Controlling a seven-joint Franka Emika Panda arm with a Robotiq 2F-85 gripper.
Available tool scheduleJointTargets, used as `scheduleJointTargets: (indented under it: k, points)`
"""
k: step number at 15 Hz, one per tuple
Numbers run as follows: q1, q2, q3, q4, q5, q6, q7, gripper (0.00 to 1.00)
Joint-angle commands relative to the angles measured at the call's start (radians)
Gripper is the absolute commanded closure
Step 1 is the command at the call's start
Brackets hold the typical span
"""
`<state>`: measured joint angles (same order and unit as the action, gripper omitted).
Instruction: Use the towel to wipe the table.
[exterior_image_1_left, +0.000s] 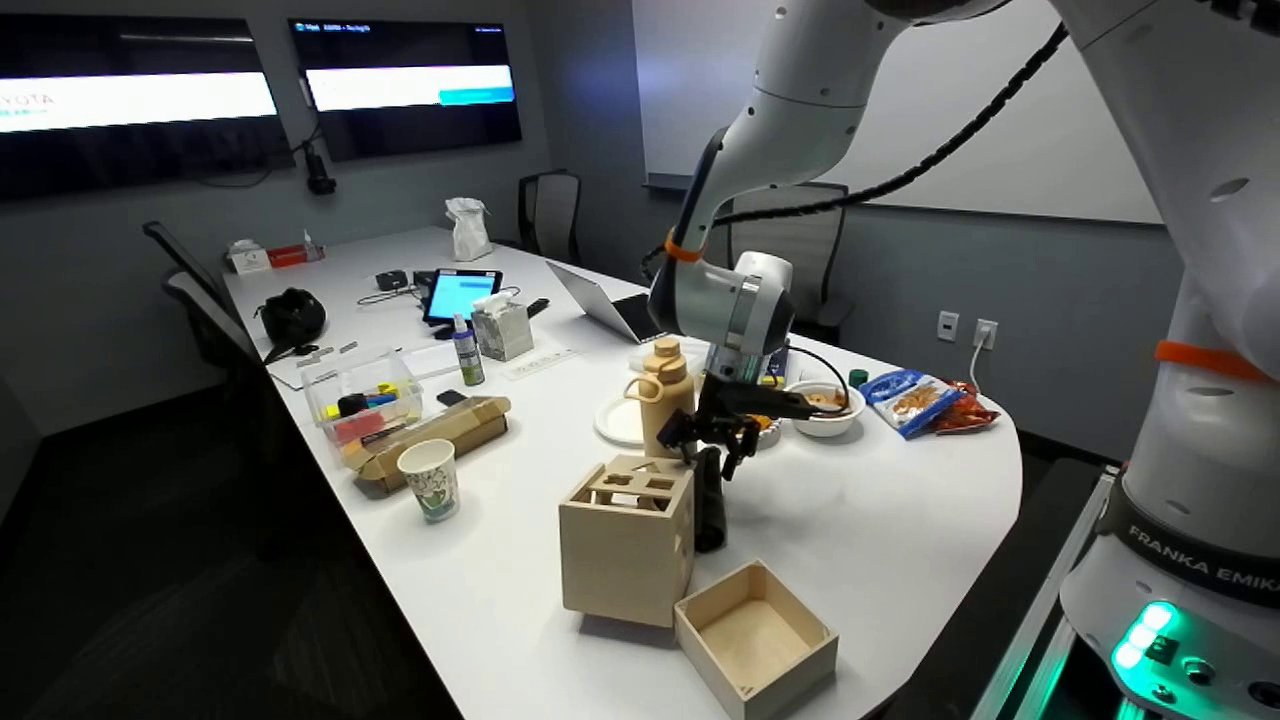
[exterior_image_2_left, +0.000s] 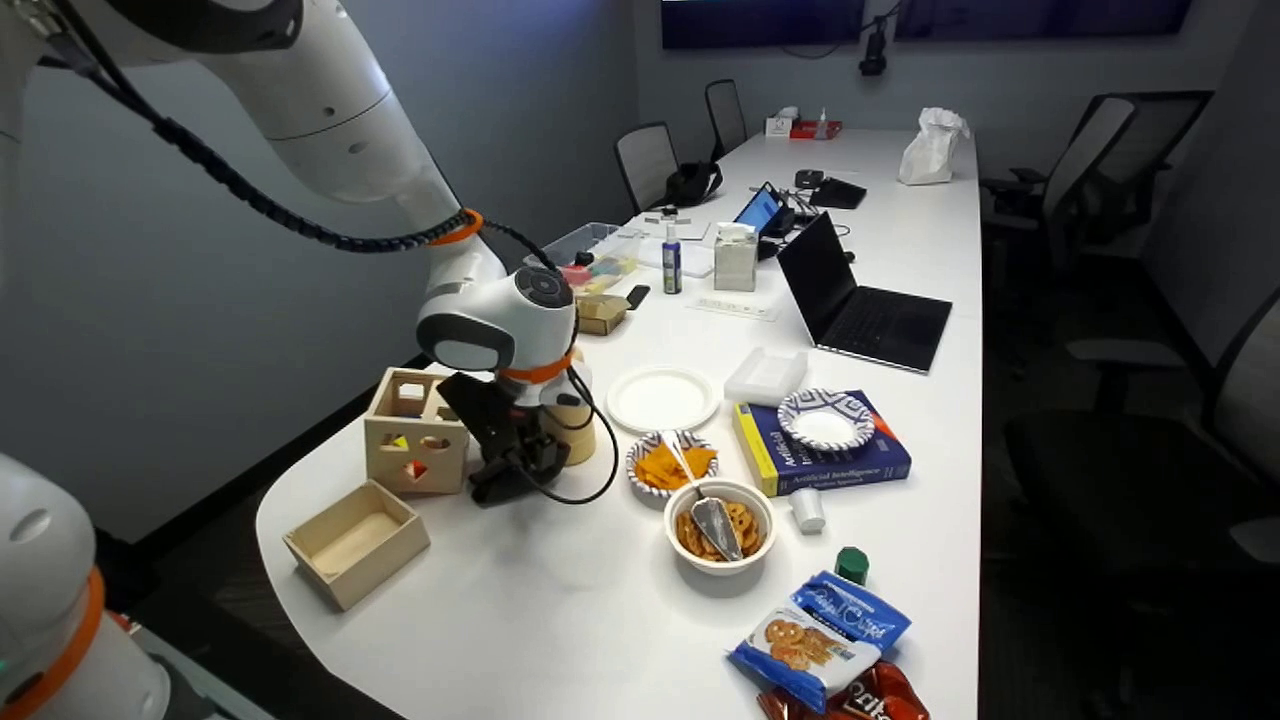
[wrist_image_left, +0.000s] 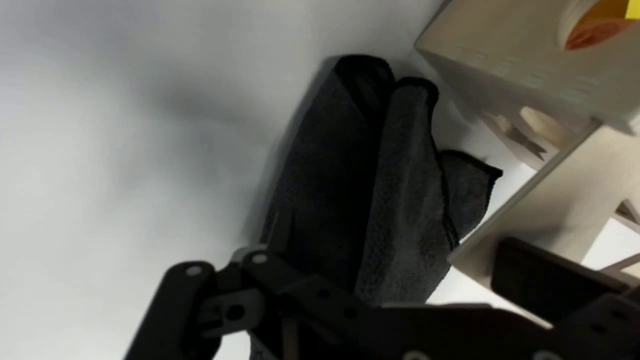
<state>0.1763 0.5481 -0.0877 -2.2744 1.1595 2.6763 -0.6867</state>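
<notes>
A black two-finger gripper (wrist_image_left: 400, 250) on a white robot arm (exterior_image_1_left: 800, 130) hangs low over a white, round-ended table (exterior_image_2_left: 580, 620), its fingers spread wide, pinching nothing. Beneath it, a dark grey cloth towel with black edging (wrist_image_left: 365, 170) lies loosely rolled on the tabletop, just beside a pale wooden shape-sorting cube (exterior_image_1_left: 622, 555) and at 2 o'clock from it in an exterior view. From the wrist, a finger overlaps the towel's side at 8 o'clock while its mate sits past the cloth at 4 o'clock, over pale wood; whether either touches cannot be told. The stance suggests readiness to grasp across the roll, whose bulk likely offers more to grip than a flat sheet would. A shallow pale wooden tray (exterior_image_1_left: 790, 680), at 4 o'clock from the cube, and, in an exterior view, a round white bowl of brown snacks (exterior_image_2_left: 712, 569), at 4 o'clock from the gripper, stand apart from the towel, perhaps to leave room for wiping. Only the wrist view resolves the towel's folds and loose corner at 3 o'clock. An exterior view adds a tapered, patterned paper cup (exterior_image_1_left: 432, 480) at 10 o'clock from the cube, absent from the wrist view.
</notes>
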Motion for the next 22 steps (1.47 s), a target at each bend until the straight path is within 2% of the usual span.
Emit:
scheduleJointTargets:
  k: [1,10,18,22]
  points:
    - [-0.038,-0.014,0.04,-0.001,0.092,0.004,-0.106,0.0]
    - [-0.044,-0.16,0.093,-0.102,0.277,-0.002,-0.327,0.0]
    - [-0.064,-0.206,0.069,-0.187,0.493,0.04,-0.385,0.0]
    - [-0.062,-0.147,0.054,-0.152,0.514,0.1,-0.348,0.0]
